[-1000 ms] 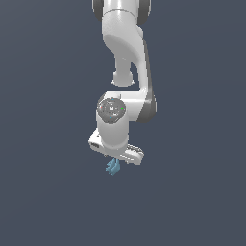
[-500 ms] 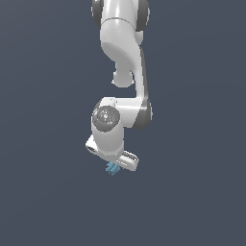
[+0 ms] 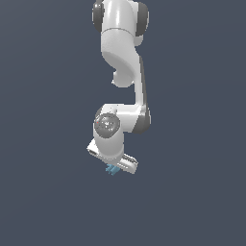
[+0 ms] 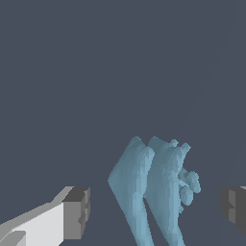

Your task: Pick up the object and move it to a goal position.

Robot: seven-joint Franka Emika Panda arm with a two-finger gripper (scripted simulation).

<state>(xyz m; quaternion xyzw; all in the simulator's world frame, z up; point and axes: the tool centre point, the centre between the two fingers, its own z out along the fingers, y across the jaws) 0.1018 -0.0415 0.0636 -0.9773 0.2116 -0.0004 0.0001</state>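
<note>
One object (image 4: 149, 192) | light-blue ridged lump between fingers (image 4: 156, 206) | fingers spread wide, gaps both sides

Count of items on view, by kind.

Robot arms: one. A single white arm (image 3: 122, 72) descends from the top centre of the exterior view.

Grippers: one (image 3: 113, 166), at the arm's lower end, just below the middle of that frame.

Gripper fingers: two, counted in the wrist view. One grey-tipped finger (image 4: 77, 212) sits at the lower left of that frame; the second (image 4: 234, 209) is cut by the lower right edge.

Loose objects: one. A single light-blue ridged lump (image 4: 153, 190) occupies the lower centre of the wrist view, and appears as a small blue speck (image 3: 113, 169) under the gripper in the exterior view.
</note>
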